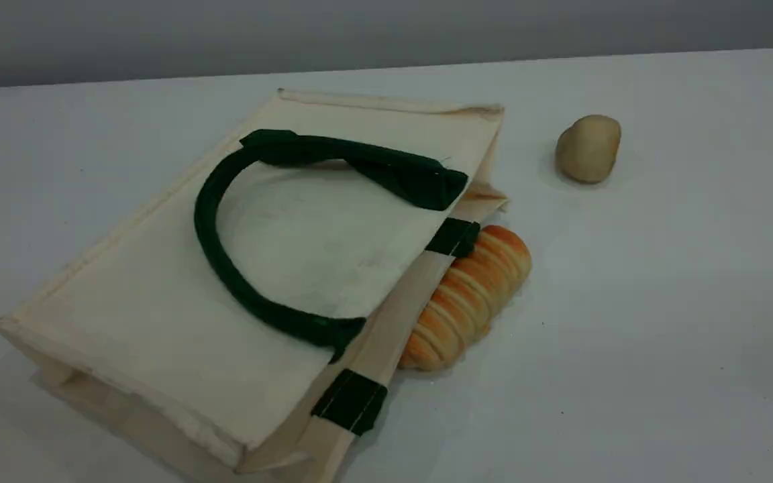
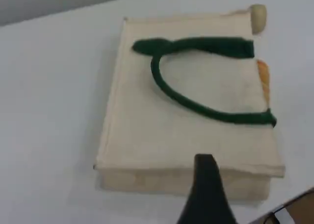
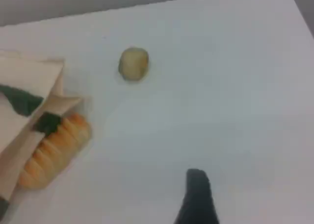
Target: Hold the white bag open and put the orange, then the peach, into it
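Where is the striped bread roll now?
In the scene view, the bread roll lies right of centre, partly tucked under the white bag's right edge, nearer than the beige lump.

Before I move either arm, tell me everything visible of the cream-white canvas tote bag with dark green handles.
The cream-white canvas tote bag lies flat on its side on the white table, its mouth toward the scene view's right. A dark green looped handle is folded back over the upper panel; green tabs mark the mouth edge. An orange-striped bread roll lies against the mouth, partly under its edge.
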Robot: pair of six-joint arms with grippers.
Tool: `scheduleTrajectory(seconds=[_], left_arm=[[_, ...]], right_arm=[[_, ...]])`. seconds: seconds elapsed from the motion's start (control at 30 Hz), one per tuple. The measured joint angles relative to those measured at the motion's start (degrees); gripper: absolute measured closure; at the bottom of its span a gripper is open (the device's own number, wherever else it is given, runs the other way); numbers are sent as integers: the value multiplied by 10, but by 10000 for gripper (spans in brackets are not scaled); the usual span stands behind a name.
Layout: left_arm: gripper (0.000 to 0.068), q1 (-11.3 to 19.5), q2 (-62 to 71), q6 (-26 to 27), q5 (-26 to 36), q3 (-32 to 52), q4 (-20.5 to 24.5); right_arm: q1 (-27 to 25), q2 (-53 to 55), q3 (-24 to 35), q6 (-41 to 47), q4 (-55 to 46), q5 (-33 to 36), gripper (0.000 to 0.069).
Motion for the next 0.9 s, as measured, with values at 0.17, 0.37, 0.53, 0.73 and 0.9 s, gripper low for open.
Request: scheduleTrajectory(seconds=[0.17, 0.37, 0.53, 0.73, 0.9], left_arm=[[219, 0, -7, -7, 21, 25, 36], [219, 0, -7, -10, 21, 25, 40], [219, 0, -6, -10, 21, 25, 40], [219, 4, -6, -10, 21, 25, 38], [219, 85, -6, -10, 21, 24, 38]], right_arm=[[0, -1, -2, 0, 2, -6, 203], [0, -1, -2, 0, 2, -6, 203], [0, -1, -2, 0, 2, -5, 203], [0, -1, -2, -1, 2, -5, 203], [0, -1, -2, -1, 2, -5, 203]])
